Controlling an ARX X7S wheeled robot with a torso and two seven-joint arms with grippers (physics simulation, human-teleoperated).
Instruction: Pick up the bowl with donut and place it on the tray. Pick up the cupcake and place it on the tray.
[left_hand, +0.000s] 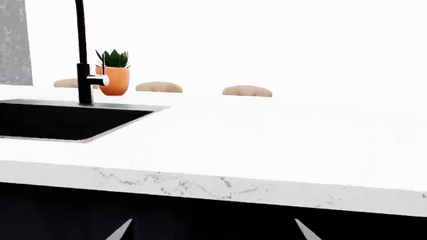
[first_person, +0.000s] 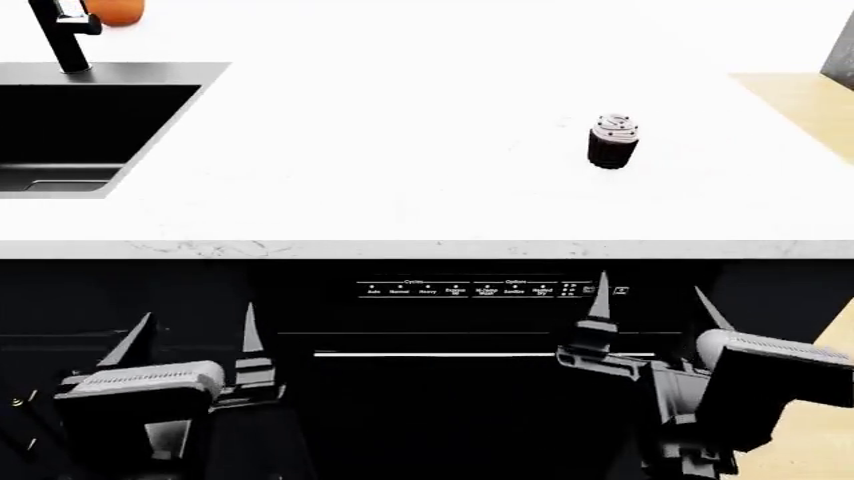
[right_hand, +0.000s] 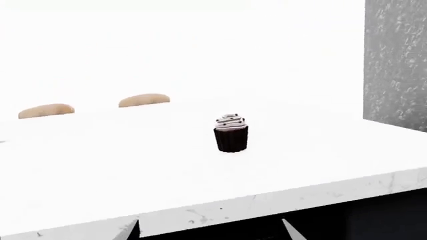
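Both hands low before the counter, left hand (first_person: 194, 335) and right hand (first_person: 654, 305) spread, empty

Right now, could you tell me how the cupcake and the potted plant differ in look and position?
The cupcake is dark-wrapped with white frosting; the potted plant is green leaves in an orange pot. The cupcake stands alone on open counter nearer the right pincer; the potted plant sits behind the faucet by the sink. Both stand upright on the white countertop.

A home kitchen: a white marble counter (first_person: 400, 150) holds a black sink (first_person: 80, 130) with a tall black tap (left_hand: 83, 50), above a dishwasher (first_person: 467, 330) (control panel showing).
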